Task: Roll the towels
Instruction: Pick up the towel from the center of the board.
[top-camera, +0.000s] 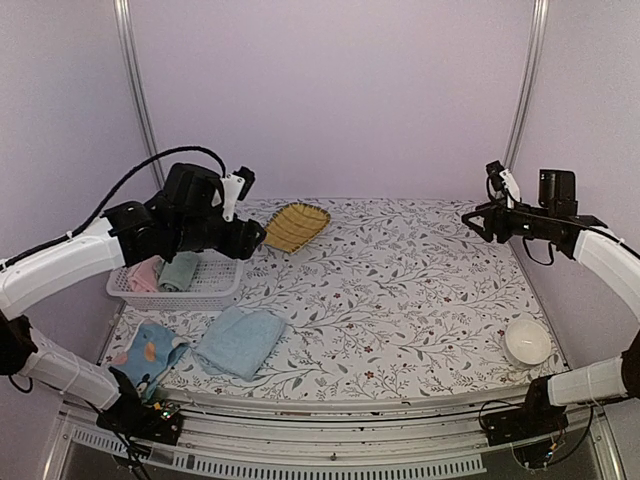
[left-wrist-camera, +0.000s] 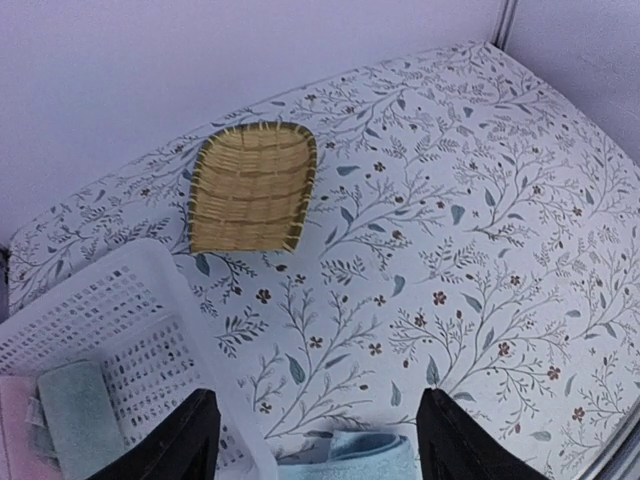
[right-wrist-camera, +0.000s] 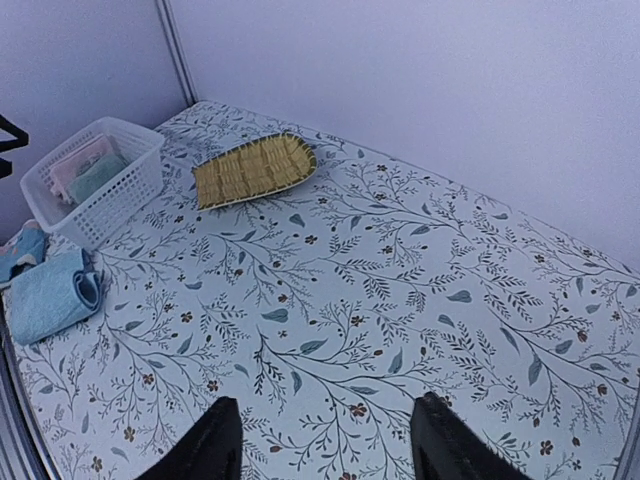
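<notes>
At the near left corner of the bench (top-camera: 400, 300), close to its front edge, the smaller towel (top-camera: 150, 350) lies rumpled, light blue with orange and dark cartoon prints whose details are too small to make out. Just beside it on the right, the plain light-blue terry towel (top-camera: 240, 340) sits folded into a thick pad, set slightly askew to the edge. Over at the near right, a white bowl (top-camera: 526, 342) stands close to the bench's side edge, and a broad stretch of open patterned surface runs between it and the towels. Farther back on the left, a white mesh basket (top-camera: 215, 283) hugs the left edge, holding a pink cloth (top-camera: 144, 275) and a pale green cloth (top-camera: 180, 270). The left end effector (left-wrist-camera: 318, 440) hangs above the basket's right side, fingers wide apart with nothing between them, well above both towels. The right end effector (right-wrist-camera: 325, 440) is held high over the far right edge — its fingers also spread, holding nothing. Beyond the basket, near the back edge, a yellow woven tray (top-camera: 296, 226) rests apart from everything else. The bench covering is white with grey-green leafy vines and small reddish flowers; pale lilac walls close in the back and sides, with metal uprights (top-camera: 135, 90) at the far corners.
</notes>
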